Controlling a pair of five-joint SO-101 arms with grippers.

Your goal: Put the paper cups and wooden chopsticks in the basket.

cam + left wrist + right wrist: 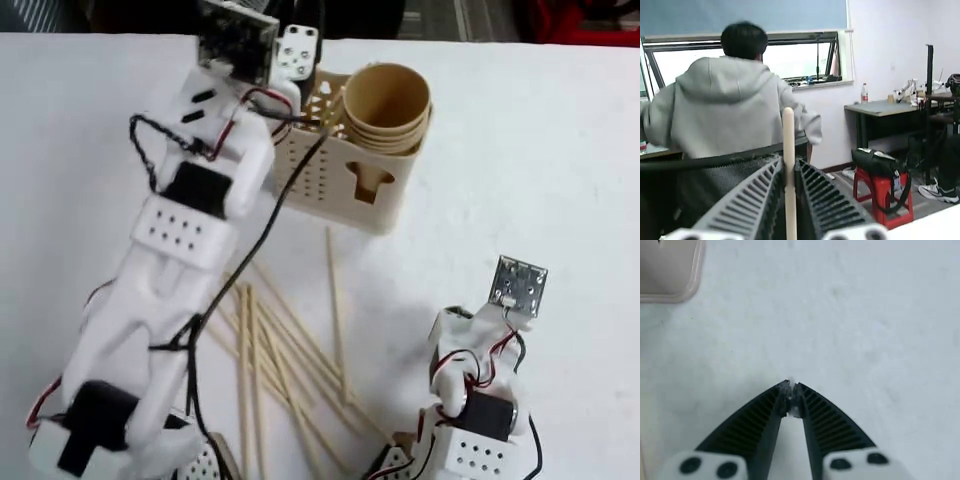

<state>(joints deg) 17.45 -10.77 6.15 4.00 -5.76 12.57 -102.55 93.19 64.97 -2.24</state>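
The left pincer [790, 167] clamps one wooden chopstick [788, 130], jutting past its tips. The right pincer [791, 390] is clenched empty above the counter [850, 315].

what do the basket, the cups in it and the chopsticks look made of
Basket: cream, smooth and matte, with regular rows of holes, so probably moulded plastic. Paper cups: tan, matte, thin rolled rims, likely paper. Chopsticks: pale, thin, matte, apparently bare wood or bamboo.
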